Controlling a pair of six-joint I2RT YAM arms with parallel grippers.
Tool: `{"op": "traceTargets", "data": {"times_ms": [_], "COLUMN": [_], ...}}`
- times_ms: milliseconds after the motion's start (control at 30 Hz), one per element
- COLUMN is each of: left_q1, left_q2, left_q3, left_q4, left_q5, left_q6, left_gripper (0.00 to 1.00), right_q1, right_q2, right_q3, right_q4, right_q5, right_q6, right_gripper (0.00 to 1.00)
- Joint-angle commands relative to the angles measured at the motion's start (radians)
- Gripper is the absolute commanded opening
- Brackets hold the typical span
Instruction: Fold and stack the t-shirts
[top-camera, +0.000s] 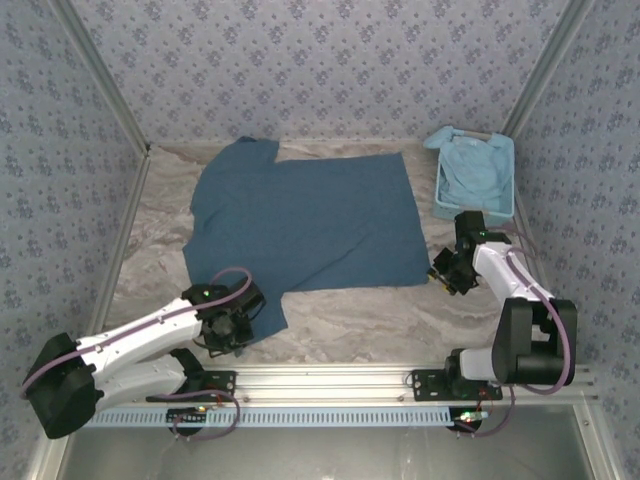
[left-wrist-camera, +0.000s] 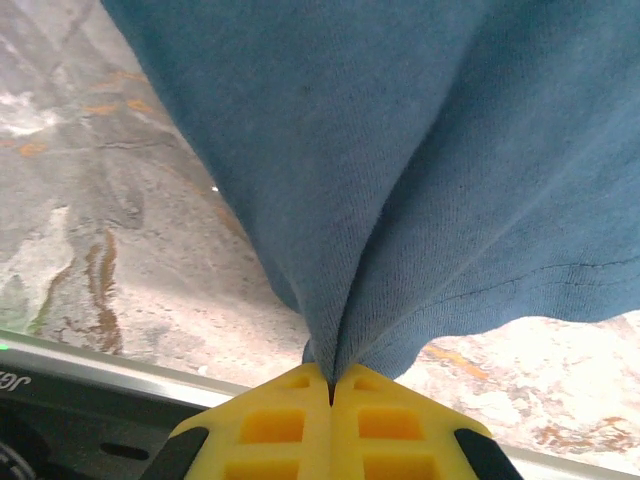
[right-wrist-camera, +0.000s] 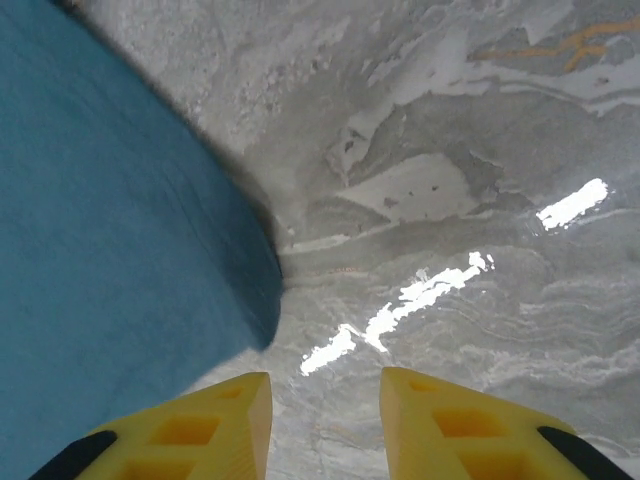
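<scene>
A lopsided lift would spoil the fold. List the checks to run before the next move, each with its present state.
1. Left gripper clamped on the dark t-shirt: ok, cloth pinched, jaws shut.
2. Right gripper holding the shirt's near corner: not ok, jaws open, corner lies beside the gap, not in it.
3. Shirt spread flat on the table: ok, except the bunch at the left grip.
4. Pale t-shirt out of the way in the basket: ok.

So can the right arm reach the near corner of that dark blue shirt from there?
Probably yes. The right gripper hangs open just beside a corner of the dark blue shirt, with bare table between them and nothing blocking.
</scene>
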Motion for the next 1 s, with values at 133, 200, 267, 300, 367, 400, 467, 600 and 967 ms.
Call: {"op": "traceTargets", "data": {"times_ms": [133, 200, 267, 300, 367, 400, 467, 600, 967], "left_q1": [0.019, 0.034, 0.047, 0.053, 0.062, 0.067, 0.075, 0.089, 0.103], "left_q2": [-0.016, -0.011, -0.009, -0.008, -0.007, -0.004, 0.006, 0.036, 0.063], "left_q3": [0.035, 0.037, 0.037, 0.035, 0.032, 0.033, 0.035, 0.046, 0.1], "left_q4": [-0.09, -0.09, -0.089, -0.084, -0.078, -0.075, -0.07, -0.057, -0.102], "left_q5": [-0.036, -0.031, -0.025, -0.023, -0.019, -0.016, -0.014, -0.005, -0.037], "left_q6": [0.024, 0.04, 0.051, 0.057, 0.064, 0.067, 0.079, 0.106, 0.138], "left_gripper": [0.0, 0.0, 0.0, 0.0, 0.0, 0.0, 0.0, 0.0, 0.0], "right_q1": [-0.001, 0.014, 0.028, 0.032, 0.042, 0.047, 0.056, 0.063, 0.108], "right_q2": [0.061, 0.077, 0.072, 0.066, 0.066, 0.07, 0.086, 0.133, 0.134], "right_q3": [-0.034, -0.025, -0.035, -0.042, -0.052, -0.054, -0.055, -0.048, 0.013], "right_q4": [0.115, 0.102, 0.099, 0.103, 0.108, 0.113, 0.131, 0.132, 0.084], "right_q5": [-0.071, -0.077, -0.072, -0.076, -0.082, -0.084, -0.087, -0.066, 0.043], "right_q6": [0.088, 0.106, 0.12, 0.129, 0.142, 0.146, 0.151, 0.142, 0.033], "right_gripper": [0.35, 0.34, 0.34, 0.34, 0.34, 0.34, 0.33, 0.32, 0.0]}}
